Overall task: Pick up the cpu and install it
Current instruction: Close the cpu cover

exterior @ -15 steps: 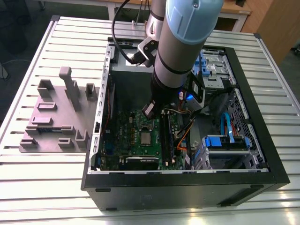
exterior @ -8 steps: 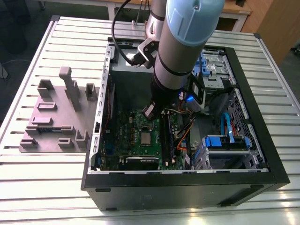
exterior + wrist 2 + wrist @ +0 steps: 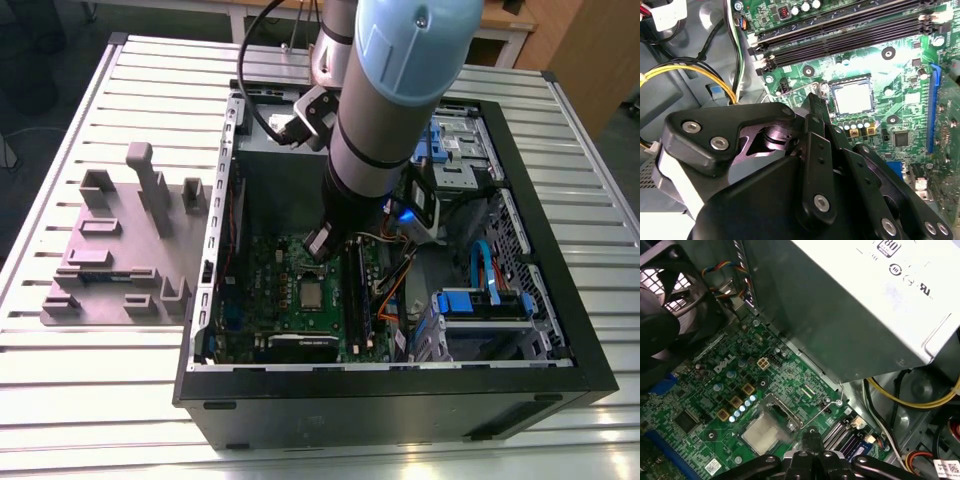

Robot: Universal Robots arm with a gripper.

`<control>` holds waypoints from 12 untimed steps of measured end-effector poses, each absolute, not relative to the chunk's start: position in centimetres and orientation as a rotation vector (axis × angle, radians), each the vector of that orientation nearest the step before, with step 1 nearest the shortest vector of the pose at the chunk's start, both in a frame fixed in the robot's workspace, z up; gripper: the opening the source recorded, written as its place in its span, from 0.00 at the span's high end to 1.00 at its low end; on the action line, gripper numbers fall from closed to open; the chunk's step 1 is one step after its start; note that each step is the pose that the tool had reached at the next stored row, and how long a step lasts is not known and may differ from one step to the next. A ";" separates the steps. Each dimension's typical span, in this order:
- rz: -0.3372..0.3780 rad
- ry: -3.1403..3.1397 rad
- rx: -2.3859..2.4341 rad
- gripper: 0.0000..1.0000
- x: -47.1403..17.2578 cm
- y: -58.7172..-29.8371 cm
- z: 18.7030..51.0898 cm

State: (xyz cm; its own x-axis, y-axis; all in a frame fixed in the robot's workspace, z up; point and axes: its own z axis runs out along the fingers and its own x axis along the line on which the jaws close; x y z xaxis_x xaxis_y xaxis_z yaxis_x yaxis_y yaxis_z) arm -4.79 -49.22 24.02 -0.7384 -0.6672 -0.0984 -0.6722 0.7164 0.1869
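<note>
Gripper (image 3: 815,107) fingers pressed together, holding nothing, hovers just beside the socket (image 3: 852,96) where the cpu (image 3: 765,432) already sits flat, ready for latching

Pale-blue-capped grey arm (image 3: 385,95); black, screw-studded tool (image 3: 816,107).

The cpu (image 3: 312,293) is a small flat square chip with a silvery metal top and a pale rim. It lies flat and level, seated in its socket on the green board, not held by anything. In the exterior view it sits at about six o'clock from the arm's tip, just below it. In both wrist views (image 3: 853,97) (image 3: 766,432) its top gleams dully, square to the socket frame.
</note>
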 end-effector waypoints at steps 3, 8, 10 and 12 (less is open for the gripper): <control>0.329 2.888 -1.127 0.90 -4.8 -49.4 24.0; 0.329 2.888 -1.127 0.90 -4.8 -49.6 24.0; 0.329 2.888 -1.127 0.90 -4.8 -49.6 24.0; 0.329 2.888 -1.127 0.90 -4.8 -49.6 24.0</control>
State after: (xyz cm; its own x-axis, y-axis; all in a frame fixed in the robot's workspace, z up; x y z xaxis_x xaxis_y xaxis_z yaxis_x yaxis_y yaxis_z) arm -4.79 -49.64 24.02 -0.7383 -0.6673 -0.0984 -0.6723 0.7163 0.1868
